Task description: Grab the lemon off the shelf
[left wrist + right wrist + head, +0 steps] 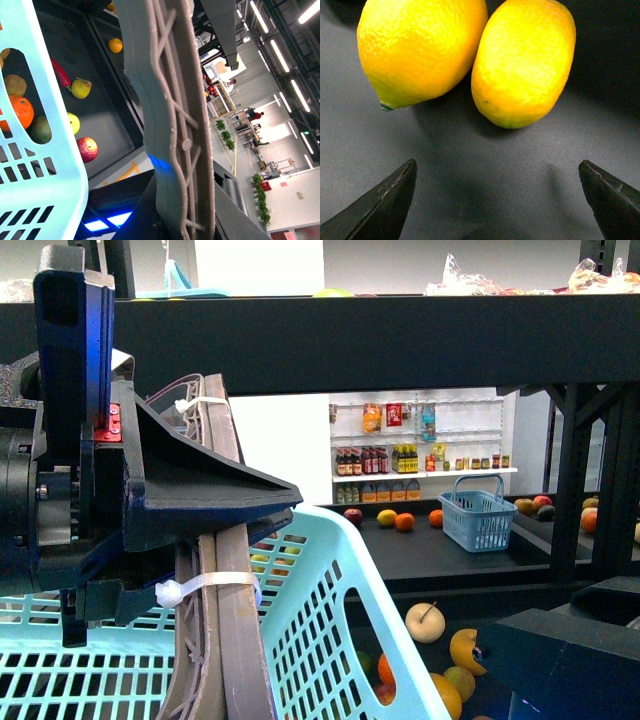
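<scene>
In the right wrist view two yellow lemons lie touching on a dark deck of the black shelf (485,165), one (420,50) beside the other (525,65). My right gripper (497,200) is open, with its fingertips wide apart just short of the lemons and touching neither. My left gripper (200,515) is shut on the grey-brown handle (215,570) of a light-blue basket (320,620) and holds it up close to the front camera. The handle also shows in the left wrist view (175,125), clamped in the gripper (182,215). The shelf's upper deck (400,340) crosses the top of the front view.
A lower deck (420,550) carries a small blue basket (478,520), oranges and apples. More loose fruit lies below at the right (425,622). White wall shelves of bottles (415,460) stand far behind. Black posts (570,490) rise at the right. Fruit lies under the held basket (87,149).
</scene>
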